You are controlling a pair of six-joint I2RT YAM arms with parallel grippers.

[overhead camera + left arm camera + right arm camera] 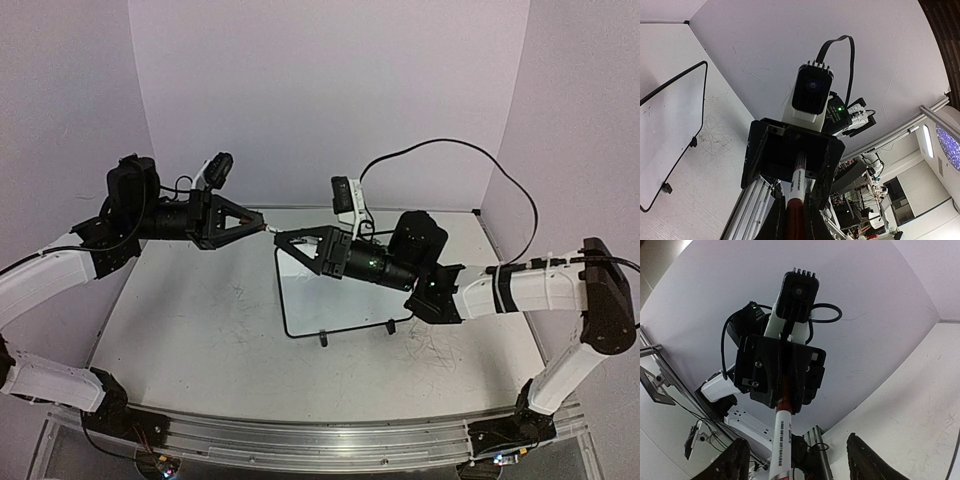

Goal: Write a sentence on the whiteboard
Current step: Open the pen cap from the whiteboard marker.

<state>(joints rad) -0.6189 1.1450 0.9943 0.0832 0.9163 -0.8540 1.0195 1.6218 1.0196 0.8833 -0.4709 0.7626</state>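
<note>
one marker [781, 432] clamped in left end effector [262, 226], right end effector [280, 238] fingers apart, one whiteboard [320, 300]

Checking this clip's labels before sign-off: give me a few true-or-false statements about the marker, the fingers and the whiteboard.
1. The left fingers are shut on the white-barrelled marker pen. True.
2. The right fingers are clamped on that marker. False: they stand open on either side of it.
3. The small black-framed rectangular whiteboard shows a written sentence. False: its visible surface is blank.
4. The marker is held in the air above the scuffed white tabletop. True.
</note>
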